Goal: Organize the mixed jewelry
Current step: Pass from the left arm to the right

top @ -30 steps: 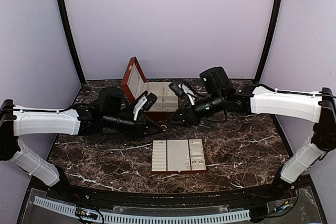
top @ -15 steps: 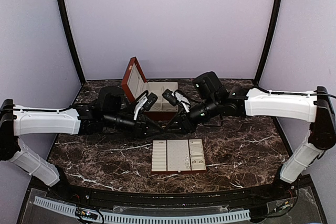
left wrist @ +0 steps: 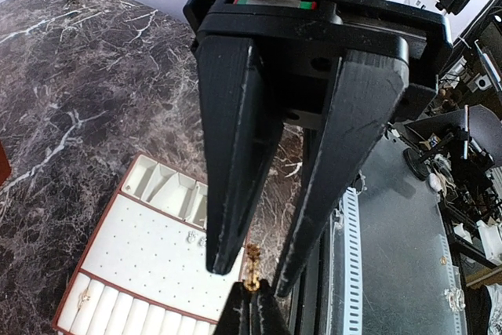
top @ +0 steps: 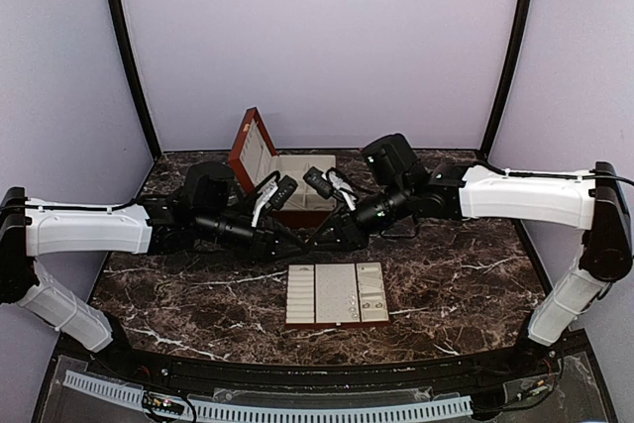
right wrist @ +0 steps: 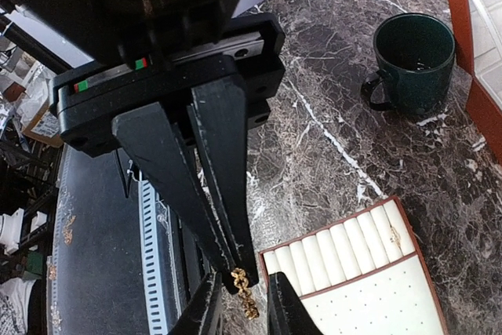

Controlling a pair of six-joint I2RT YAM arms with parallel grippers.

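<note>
A small gold chain-like piece of the mixed jewelry [left wrist: 252,263] [right wrist: 248,297] is pinched at the tips of my left gripper [left wrist: 251,288] [right wrist: 237,271] [top: 297,236], which is shut on it above the marble. My right gripper [right wrist: 245,292] [left wrist: 255,266] [top: 322,234] faces it tip to tip. Its two fingers stand apart on either side of the gold piece, with gaps showing on both sides. Tiny pale studs [left wrist: 192,238] sit on the cream slotted tray [top: 332,289] [left wrist: 133,249] [right wrist: 376,304]. A small ring [right wrist: 394,234] rests in one of the tray's rolls.
The red-brown box [top: 256,151] stands open behind the two grippers. A dark green cup [right wrist: 413,56] stands on the marble beside the box. The table's near edge, with a slotted white strip [top: 297,411], lies just beyond the tray.
My right arm has moved left until its fingers straddle the gold piece, and its jaws have narrowed. The left arm has held still, shut on the piece.
</note>
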